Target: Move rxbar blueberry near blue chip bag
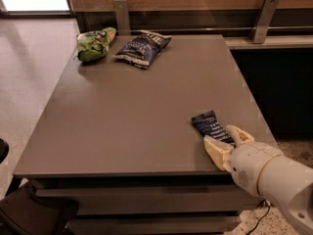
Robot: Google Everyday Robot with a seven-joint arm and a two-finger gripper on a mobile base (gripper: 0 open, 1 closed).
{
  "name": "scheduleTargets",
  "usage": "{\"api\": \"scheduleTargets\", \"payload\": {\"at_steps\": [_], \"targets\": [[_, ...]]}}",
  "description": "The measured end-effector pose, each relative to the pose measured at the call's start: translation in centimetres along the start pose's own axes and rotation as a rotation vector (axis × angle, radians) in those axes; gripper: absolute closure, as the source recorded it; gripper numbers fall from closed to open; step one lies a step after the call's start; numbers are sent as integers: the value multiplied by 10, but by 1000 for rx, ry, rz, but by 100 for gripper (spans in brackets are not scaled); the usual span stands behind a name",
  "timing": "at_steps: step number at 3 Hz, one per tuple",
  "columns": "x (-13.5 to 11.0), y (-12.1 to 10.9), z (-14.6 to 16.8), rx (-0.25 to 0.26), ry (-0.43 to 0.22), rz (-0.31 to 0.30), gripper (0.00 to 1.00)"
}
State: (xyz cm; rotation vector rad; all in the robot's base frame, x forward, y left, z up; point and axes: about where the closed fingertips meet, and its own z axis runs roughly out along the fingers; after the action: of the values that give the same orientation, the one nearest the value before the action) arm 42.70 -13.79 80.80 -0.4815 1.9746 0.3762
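The rxbar blueberry (209,124), a small flat dark blue wrapper with white text, lies on the grey table (137,111) near its front right corner. My gripper (226,140) reaches in from the bottom right. Its two pale fingers (216,150) stand on either side of the bar's near end and are closed onto it. The bar still rests on the table. The blue chip bag (143,48), puffy and navy with white lettering, lies at the far left of the table, well away from the bar.
A green bag (94,45) lies just left of the blue chip bag at the table's far left corner. A wooden wall with metal brackets (264,18) runs behind the table. A dark object (34,214) sits on the floor at the front left.
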Motion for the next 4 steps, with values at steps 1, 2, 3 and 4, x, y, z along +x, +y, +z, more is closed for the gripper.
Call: {"api": "scheduleTargets", "payload": {"at_steps": [1, 2, 3, 4], "targets": [[0, 0, 0, 0, 0, 0, 100], [0, 0, 0, 0, 0, -1, 100], [-18, -17, -11, 42, -24, -16, 100], [-47, -42, -27, 101, -52, -51, 100]]}}
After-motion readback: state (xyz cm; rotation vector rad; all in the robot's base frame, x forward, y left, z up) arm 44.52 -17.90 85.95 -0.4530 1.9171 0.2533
